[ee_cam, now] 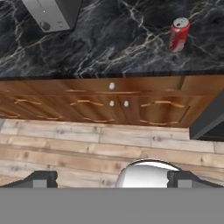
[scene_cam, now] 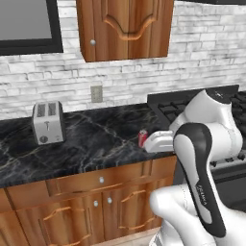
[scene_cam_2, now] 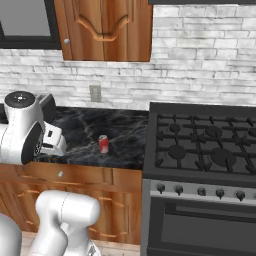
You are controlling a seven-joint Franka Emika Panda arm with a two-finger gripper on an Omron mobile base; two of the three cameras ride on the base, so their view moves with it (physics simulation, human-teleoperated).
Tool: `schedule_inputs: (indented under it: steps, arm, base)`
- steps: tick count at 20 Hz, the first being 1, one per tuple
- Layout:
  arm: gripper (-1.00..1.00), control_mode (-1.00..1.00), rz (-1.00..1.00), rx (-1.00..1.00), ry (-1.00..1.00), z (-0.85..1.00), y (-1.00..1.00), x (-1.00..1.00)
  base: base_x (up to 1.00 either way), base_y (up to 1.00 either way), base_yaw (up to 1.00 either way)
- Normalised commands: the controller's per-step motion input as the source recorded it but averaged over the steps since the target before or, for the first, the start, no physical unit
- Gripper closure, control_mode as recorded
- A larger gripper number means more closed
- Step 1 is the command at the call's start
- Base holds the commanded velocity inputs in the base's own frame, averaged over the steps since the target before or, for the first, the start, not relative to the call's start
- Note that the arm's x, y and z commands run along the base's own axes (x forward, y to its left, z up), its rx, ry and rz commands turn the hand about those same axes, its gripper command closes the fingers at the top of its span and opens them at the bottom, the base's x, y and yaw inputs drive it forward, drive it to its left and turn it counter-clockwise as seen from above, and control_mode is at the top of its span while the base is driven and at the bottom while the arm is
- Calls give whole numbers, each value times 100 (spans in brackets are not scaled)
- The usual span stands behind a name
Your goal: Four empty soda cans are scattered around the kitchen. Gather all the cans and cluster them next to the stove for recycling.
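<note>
One red soda can [scene_cam: 142, 138] [scene_cam_2: 103, 143] stands upright on the black marble counter [scene_cam: 96, 144], a short way left of the stove [scene_cam: 168, 108] [scene_cam_2: 200, 145]. In the hand view the can [ee_cam: 179, 35] is at the upper right, near the counter's front edge. My gripper [ee_cam: 113, 179] is open, its two dark fingertips [ee_cam: 41, 178] spread wide with nothing between them. It hangs in front of the counter over the wood floor, well short of the can. The arm's white wrist [scene_cam: 158, 141] sits just right of the can in the left base view.
A silver toaster [scene_cam: 48, 122] [ee_cam: 52, 13] stands at the counter's left. Brown drawers and cabinet doors [ee_cam: 111, 105] run below the counter, and an upper cabinet [scene_cam: 125, 29] hangs above it. A wall outlet [scene_cam_2: 94, 93] is behind. The oven front with knobs [scene_cam_2: 200, 192] faces the room.
</note>
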Motion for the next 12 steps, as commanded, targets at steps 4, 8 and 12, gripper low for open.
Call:
schedule_inputs:
  steps: [4, 8, 12]
  arm:
    - [-100, -100, 0, -8, 0, 0, -2, 26]
    - [-100, -100, 0, -4, 0, 0, -1, 33]
    - [-100, -100, 0, -3, 0, -4, -4, 35]
  base:
    - [0, 0, 0]
    - [0, 0, 0]
    - [0, 0, 0]
